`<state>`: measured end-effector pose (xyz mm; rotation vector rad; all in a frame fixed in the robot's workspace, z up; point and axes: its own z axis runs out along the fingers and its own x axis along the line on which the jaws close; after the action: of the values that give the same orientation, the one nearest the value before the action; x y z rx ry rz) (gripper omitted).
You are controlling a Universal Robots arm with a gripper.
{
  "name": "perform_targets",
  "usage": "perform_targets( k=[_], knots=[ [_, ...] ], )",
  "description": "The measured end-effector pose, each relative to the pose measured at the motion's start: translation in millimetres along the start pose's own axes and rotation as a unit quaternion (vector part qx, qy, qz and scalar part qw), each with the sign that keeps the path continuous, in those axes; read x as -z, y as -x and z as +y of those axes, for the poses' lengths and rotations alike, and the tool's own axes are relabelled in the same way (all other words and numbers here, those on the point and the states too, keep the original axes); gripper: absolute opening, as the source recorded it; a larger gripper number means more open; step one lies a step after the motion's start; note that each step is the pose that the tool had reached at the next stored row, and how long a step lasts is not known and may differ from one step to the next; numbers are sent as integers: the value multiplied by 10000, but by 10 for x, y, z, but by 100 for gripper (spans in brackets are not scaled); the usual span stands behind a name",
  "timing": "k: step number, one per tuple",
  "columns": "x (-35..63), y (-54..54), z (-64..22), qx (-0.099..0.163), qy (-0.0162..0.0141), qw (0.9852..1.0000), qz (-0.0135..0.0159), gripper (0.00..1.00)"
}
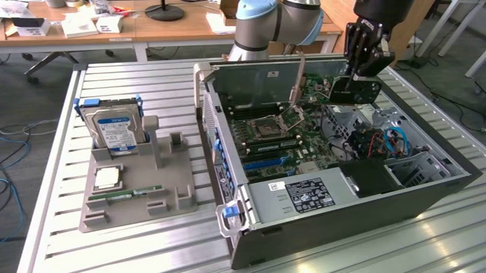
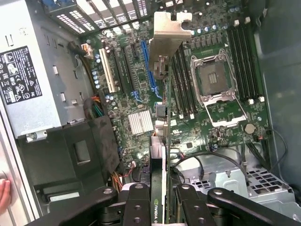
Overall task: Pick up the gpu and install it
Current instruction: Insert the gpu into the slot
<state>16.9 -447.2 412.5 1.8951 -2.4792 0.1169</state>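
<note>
Your end effector (image 1: 365, 71) is clamped on the gpu (image 1: 354, 91), one finger on each face of the card. It hangs in the air over the open case (image 1: 425, 193), near the case's far edge on the exterior view's right, and the case sits toward that same side of the worktop (image 1: 152, 239). From the wrist view the gpu (image 2: 159, 169) shows edge-on. It runs straight out from between the fingers (image 2: 136, 205) and ends in its silver bracket (image 2: 167, 33). What matters is the blue slot (image 2: 146, 61) on the motherboard (image 2: 136, 122). It lies below the card and just to one side of the card's edge, and its long axis looks nearly parallel to the card's. I judge the card to be clear of the board, but how far above it cannot be told. The offset to close looks sideways as well as down.
</note>
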Motion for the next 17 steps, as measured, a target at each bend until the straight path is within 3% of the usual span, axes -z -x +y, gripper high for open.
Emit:
perform_targets(
  k=[10, 17],
  knots=[
    [-16, 31, 90, 0, 2, 10000, -8, 26],
    [-42, 36, 156, -2, 14, 10000, -52, 26]
  ],
)
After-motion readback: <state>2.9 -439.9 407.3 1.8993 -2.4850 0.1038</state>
